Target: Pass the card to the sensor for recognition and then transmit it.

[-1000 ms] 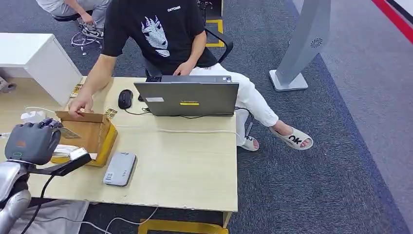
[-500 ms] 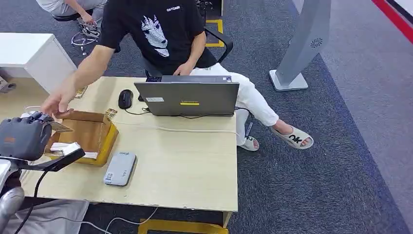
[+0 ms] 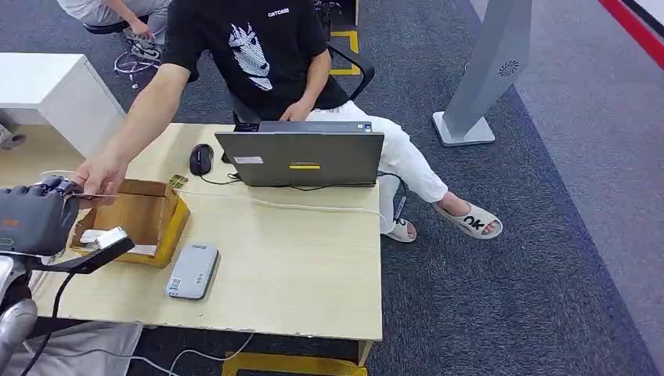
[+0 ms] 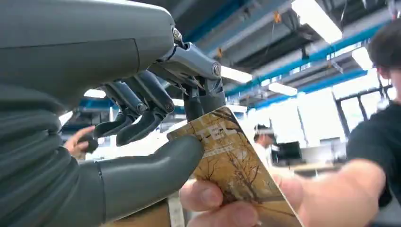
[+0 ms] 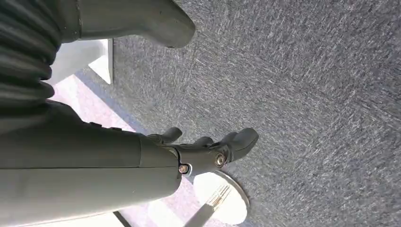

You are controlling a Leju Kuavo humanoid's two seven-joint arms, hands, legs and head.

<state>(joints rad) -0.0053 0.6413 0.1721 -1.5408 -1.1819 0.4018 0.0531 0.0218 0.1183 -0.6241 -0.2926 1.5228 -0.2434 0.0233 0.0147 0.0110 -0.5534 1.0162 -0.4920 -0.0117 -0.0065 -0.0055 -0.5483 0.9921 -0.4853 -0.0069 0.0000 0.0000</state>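
Left hand: the dark grey, ribbed-cover left hand (image 4: 142, 127) pinches the card between its thick thumb and darker fingers, at the near left edge of the bench, just beside the cardboard box.
Card: a thin, flat, glossy brown-and-gold card printed with bare trees (image 4: 234, 163); its long axis runs from the robot's fingers out toward the person, whose fingers (image 4: 208, 198) already clasp its far end.
Key relation: the card bridges the two hands, so, as a judgement, the handover hangs on the left hand letting go; the right arm is far from it.
Right hand: the grey right hand (image 5: 215, 146) hangs over grey carpet, fingers loosely apart, holding nothing.
Sensor: a flat, rounded, light grey plastic card reader (image 3: 193, 270) lies on the pale wooden bench (image 3: 313, 266), just right of the box's near right corner.
Box: an open tan cardboard box with yellow sides (image 3: 149, 219).
Person's hand: reaching over the box's far left corner (image 3: 98, 174).
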